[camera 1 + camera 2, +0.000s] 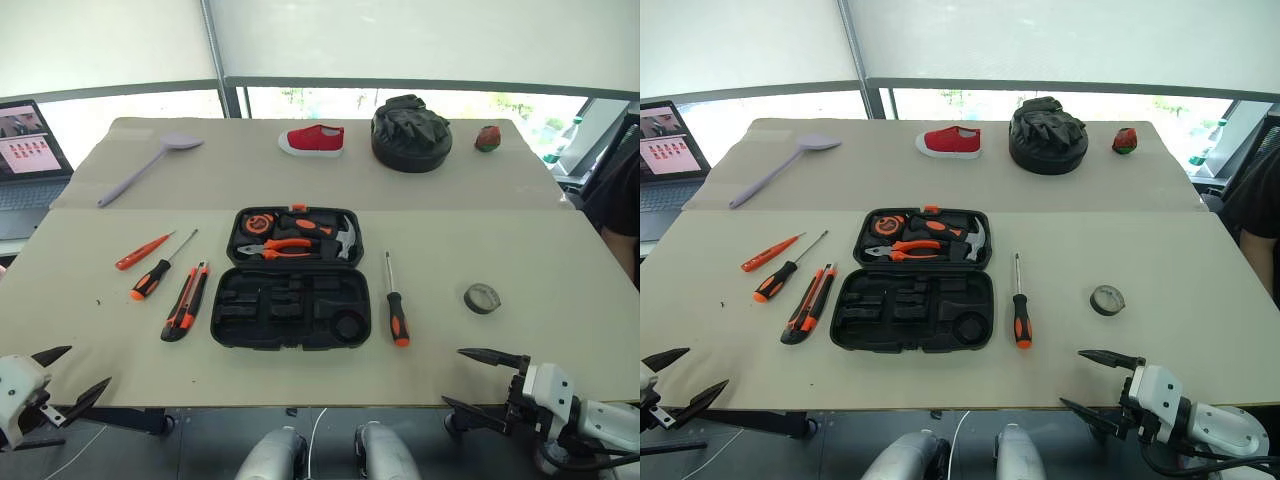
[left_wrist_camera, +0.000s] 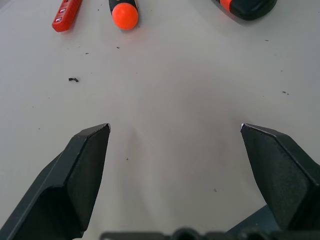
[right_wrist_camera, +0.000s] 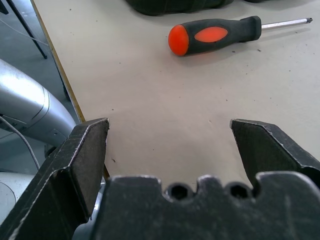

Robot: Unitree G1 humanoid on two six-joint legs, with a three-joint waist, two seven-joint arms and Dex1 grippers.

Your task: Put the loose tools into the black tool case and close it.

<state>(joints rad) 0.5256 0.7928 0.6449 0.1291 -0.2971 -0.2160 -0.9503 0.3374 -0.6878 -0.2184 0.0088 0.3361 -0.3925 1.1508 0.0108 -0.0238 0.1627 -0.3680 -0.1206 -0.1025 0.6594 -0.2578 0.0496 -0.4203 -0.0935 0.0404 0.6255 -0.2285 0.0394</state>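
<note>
With both the left gripper (image 1: 58,378) and right gripper (image 1: 478,378) spread empty at the surface's near edge, you risk rolling the loose screwdriver (image 1: 397,305) lying just right of the open black tool case (image 1: 292,280) away on a shallow approach.

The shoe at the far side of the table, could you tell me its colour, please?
The shoe is red with a white sole, clearest in the left eye view.

Beige table (image 1: 560,300): open tool case (image 1: 290,305), scattered tools, a red shoe.
</note>
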